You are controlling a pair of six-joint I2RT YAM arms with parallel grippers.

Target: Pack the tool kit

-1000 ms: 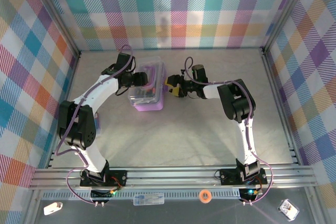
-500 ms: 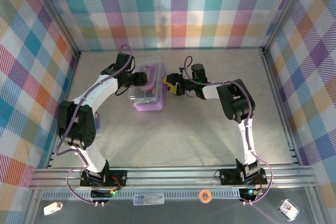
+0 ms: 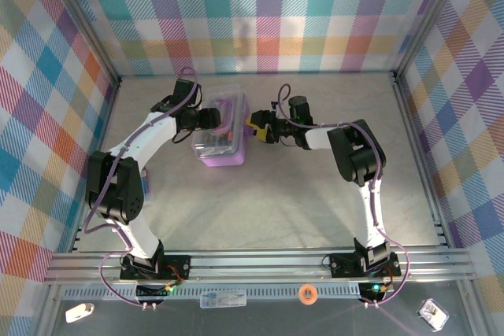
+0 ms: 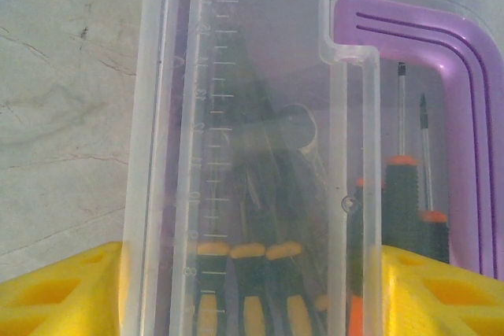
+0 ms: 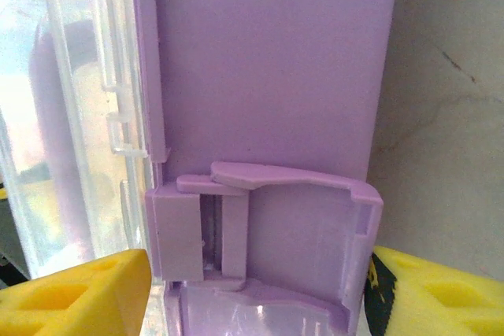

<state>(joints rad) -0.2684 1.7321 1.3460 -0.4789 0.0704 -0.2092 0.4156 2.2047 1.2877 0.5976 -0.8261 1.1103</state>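
Jaws, left: apart, with a yellow pad (image 4: 63, 289) either side of the clear lid (image 4: 260, 116); whether they bear on it I cannot tell.
Jaws, right: apart, with pads (image 5: 75, 293) close against both sides of the purple latch (image 5: 268, 226); a firm hold is not confirmed.
Case (image 3: 223, 143): on the desk (image 3: 276, 194), toward the back, between the two arms.
Contents: screwdrivers (image 4: 402, 194) lie inside, seen through the lid, beside the purple handle (image 4: 441, 45).
Step in hand, as judged: fastening the latch with the lid down.
Method advised: the left arm steadies the case so it cannot slide; the right arm presses the latch squarely home, pads centred, slowly.
Risk: an off-centre push may skew the case or let the lid spring up.
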